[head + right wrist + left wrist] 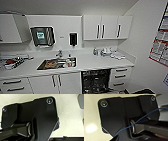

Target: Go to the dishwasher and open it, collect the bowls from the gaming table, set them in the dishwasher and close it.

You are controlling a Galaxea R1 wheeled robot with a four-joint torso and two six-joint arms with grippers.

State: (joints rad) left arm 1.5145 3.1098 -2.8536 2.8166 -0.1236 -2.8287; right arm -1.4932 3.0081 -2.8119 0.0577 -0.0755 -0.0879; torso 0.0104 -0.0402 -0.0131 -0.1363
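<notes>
One dishwasher (95, 81) stood open under the bench (100, 63), just right of the sink (57, 63), its dark inside and wire racks showing. Likely left open so bowls could go straight in. No bowls seen on the bench. Beside the dishwasher, white drawers (121, 77) shut. Above the sink, a paper towel box (42, 36) on the wall. Could not tell whether either end effector was wide, narrow or holding anything.

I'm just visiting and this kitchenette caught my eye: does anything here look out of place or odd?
One thing stands out: the dishwasher under the counter gapes open, showing its dark interior and racks, while the white cabinet doors beside it are shut. The sink also holds things I cannot identify.
</notes>
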